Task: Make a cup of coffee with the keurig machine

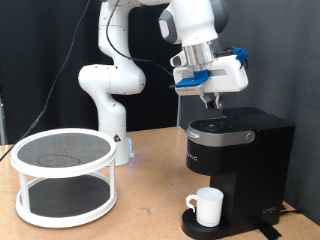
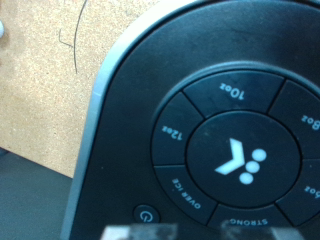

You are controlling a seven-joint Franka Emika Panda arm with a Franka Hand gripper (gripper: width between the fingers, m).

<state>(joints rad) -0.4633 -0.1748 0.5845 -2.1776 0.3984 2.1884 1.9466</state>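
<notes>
The black keurig machine (image 1: 235,150) stands at the exterior view's right with its lid down. The white cup (image 1: 208,206) sits upright on the round drip base (image 1: 190,228) under the spout, handle to the exterior view's left. My gripper (image 1: 212,103) hangs just above the lid's control ring, fingers close together and holding nothing. In the wrist view the gripper (image 2: 190,235) shows only as two finger stubs at the frame's edge. The lid's button ring fills the view: the centre brew button (image 2: 240,165), 10oz (image 2: 232,92), 12oz (image 2: 172,133) and a power button (image 2: 147,214).
A white round two-tier rack (image 1: 63,175) with dark mesh shelves stands at the exterior view's left. The arm's white base (image 1: 110,90) rises behind it. Wooden tabletop (image 1: 150,190) lies between the rack and the machine.
</notes>
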